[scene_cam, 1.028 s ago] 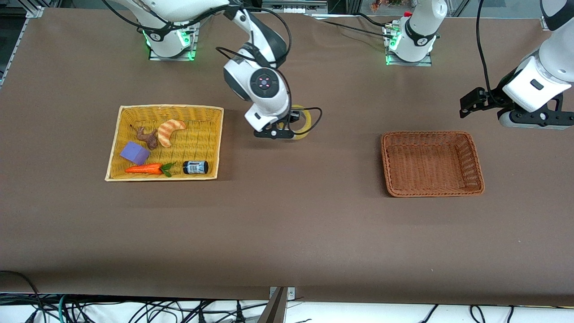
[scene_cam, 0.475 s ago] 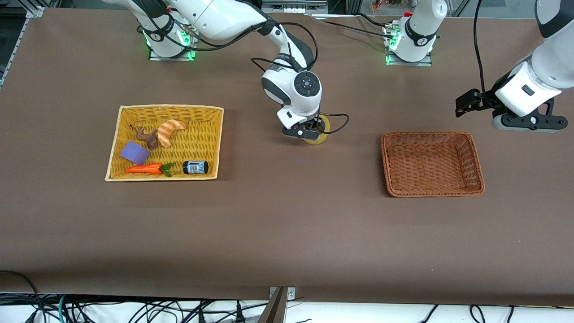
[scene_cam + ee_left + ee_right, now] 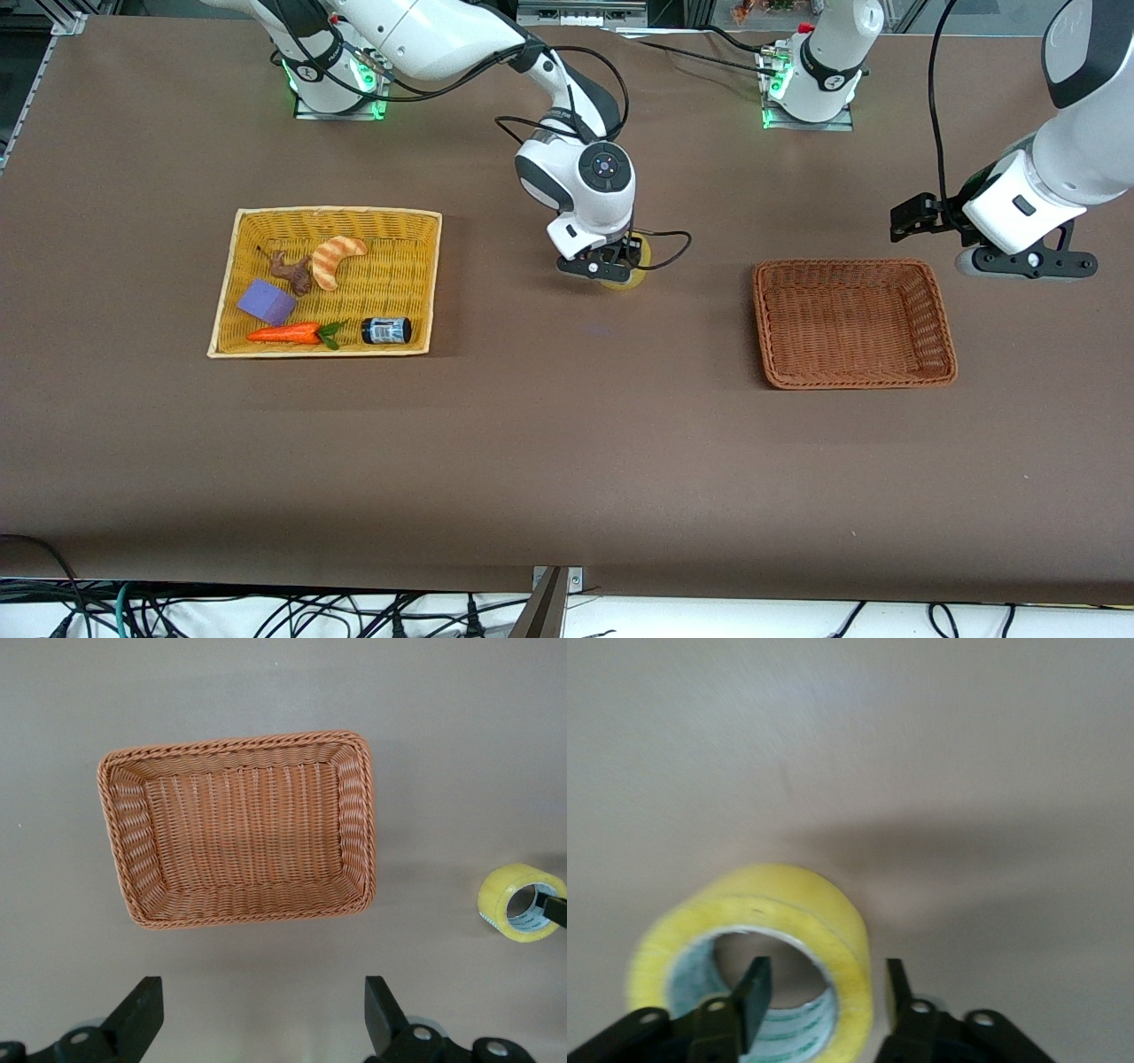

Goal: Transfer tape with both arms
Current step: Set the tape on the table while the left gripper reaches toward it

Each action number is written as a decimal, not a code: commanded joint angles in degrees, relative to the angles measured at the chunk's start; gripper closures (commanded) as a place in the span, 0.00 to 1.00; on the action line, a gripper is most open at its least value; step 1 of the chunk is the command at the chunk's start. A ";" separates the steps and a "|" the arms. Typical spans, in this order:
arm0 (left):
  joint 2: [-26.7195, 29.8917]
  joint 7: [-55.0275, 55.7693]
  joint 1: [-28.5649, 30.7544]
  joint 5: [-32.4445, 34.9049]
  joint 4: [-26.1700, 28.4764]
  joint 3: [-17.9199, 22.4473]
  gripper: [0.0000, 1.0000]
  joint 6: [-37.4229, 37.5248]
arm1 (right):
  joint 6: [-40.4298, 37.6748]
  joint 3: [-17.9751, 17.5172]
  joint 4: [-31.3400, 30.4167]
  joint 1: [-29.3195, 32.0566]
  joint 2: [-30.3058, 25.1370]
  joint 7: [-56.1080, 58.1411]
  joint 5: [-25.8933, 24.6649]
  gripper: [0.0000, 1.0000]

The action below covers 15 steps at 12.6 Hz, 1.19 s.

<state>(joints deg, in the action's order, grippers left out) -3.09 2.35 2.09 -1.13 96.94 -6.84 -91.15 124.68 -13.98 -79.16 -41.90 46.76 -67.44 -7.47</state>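
The right arm's black two-finger tool point(image 3: 606, 266), centre of the front view, opens around the wall of the translucent yellowish ring-shaped tape roll point(image 3: 631, 263), one finger inside the core; the arm's wrist hides most of it. The left arm's tool point(image 3: 1023, 262), upper right, spread wide and empty, hangs beside the brown wicker basket point(image 3: 941, 301) on the brown bench point(image 3: 567, 461).

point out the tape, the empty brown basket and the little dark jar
tape point(image 3: 518, 901): left wrist view, on the yellow outer band.
empty brown basket point(image 3: 764, 323): front view, on its rim toward the right arm's end.
little dark jar point(image 3: 386, 330): front view, on its label.
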 commanded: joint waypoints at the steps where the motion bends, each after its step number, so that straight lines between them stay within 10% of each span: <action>1: -0.87 -1.38 -0.06 -1.77 -2.11 -0.01 0.00 1.50 | -7.84 0.00 -3.44 4.61 -11.21 2.21 1.84 0.00; 7: -1.30 -1.04 -0.59 -1.85 -0.44 -6.58 0.00 5.55 | -19.27 0.27 -26.64 30.94 -43.73 45.64 11.41 0.00; 11: -9.99 3.34 -0.59 -1.68 0.61 -16.96 0.00 -5.51 | -28.78 5.97 -26.31 39.67 -49.83 68.27 11.60 0.00; 15: -16.15 4.68 -2.60 -0.89 12.80 -20.23 0.00 -27.79 | -30.81 7.12 -24.39 41.28 -50.80 71.92 10.73 0.00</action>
<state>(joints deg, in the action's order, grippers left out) -17.51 6.66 0.31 -1.33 104.31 -26.80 -110.25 95.09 -6.54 -103.88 -0.77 -2.82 3.37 2.92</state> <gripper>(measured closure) 0.000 0.000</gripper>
